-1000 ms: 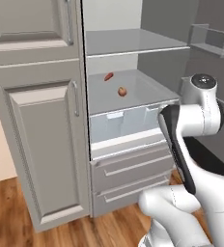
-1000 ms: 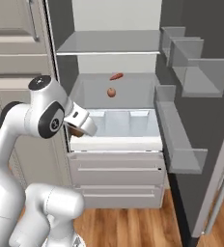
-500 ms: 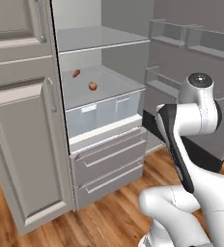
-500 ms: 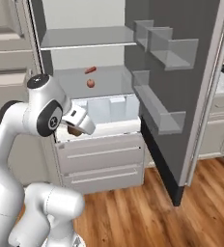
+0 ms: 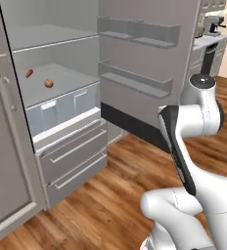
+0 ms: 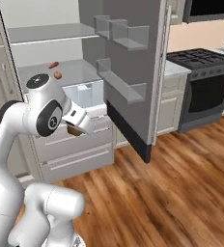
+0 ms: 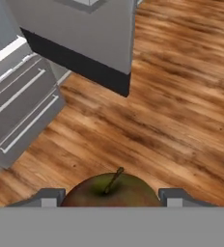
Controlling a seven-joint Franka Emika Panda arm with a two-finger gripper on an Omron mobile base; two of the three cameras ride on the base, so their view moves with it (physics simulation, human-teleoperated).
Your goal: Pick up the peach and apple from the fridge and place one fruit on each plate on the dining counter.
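Far left in the left base view: beige panelled cabinet door (image 5: 8, 171), flat and matte. Beside it, the fridge (image 5: 61, 83) standing open, pale grey inside, smooth flat shelves, a translucent bluish drawer (image 5: 61, 110) under the lower shelf. On that shelf, an elongated orange-red item (image 5: 29, 73) toward the back left, and just to its right, apart from it, the peach (image 5: 48, 83), small, round, orange-pink. Below, two grey drawer fronts (image 5: 71, 156) with thin bar handles. Further right, the dark grey fridge door (image 5: 145, 73) swung wide, boxy clear bins along its inner face. Glossy wood plank floor (image 5: 115, 195) underneath, warm brown grain. At right, the white arm, rounded and smooth, dark joint band.

Right base view: same shelf at upper left, peach (image 6: 58, 75) by the orange-red item; far right a black stove (image 6: 205, 87) between pale cabinets with a marble surface (image 6: 174, 70).

Hand view: apple (image 7: 111, 190) at bottom centre, round, dark red-brown shading to olive green at the crown, short brown stem tilted right. Jaws (image 7: 111, 197) clenched on the apple, one grey fingertip (image 7: 49, 197) against each side, held above the plank floor, away from the fridge drawers at left.
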